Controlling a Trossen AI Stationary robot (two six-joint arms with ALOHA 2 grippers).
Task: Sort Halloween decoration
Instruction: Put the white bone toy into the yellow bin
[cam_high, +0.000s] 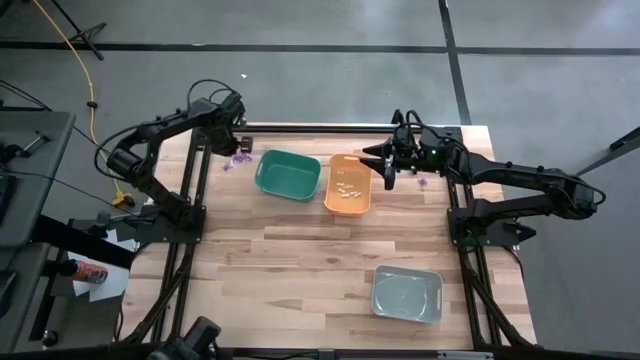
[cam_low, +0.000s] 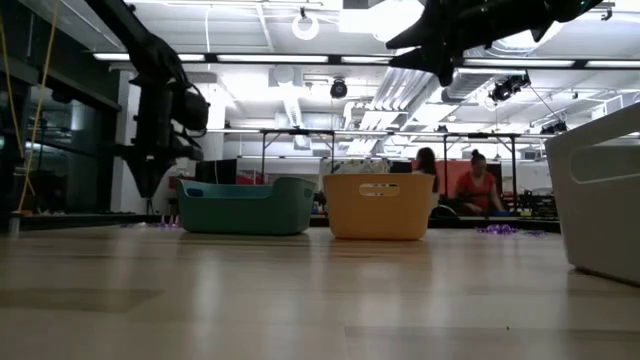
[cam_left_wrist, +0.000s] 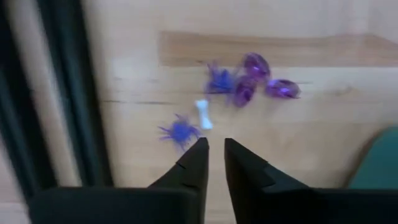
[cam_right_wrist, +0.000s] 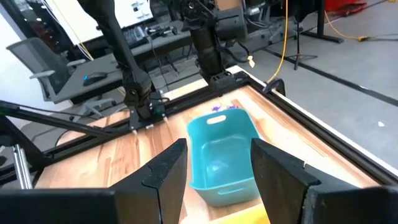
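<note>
left gripper (cam_left_wrist: 212, 144) slightly apart, empty, over purple trinkets (cam_left_wrist: 249, 84) | white bone (cam_left_wrist: 203, 114) lies toward my fingertips | green bin (cam_high: 287, 174) beside | right gripper (cam_right_wrist: 217, 154) wide, above orange bin (cam_high: 349, 184)

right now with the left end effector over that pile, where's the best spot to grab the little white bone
Take the white bone across its narrow middle shaft, coming straight down from above. It lies flat on the table with wider knobs at both ends, so fingers closing on the waist should not slip off. The left end effector hangs close by; a purple spider sits right beside the bone, so go in carefully.
</note>
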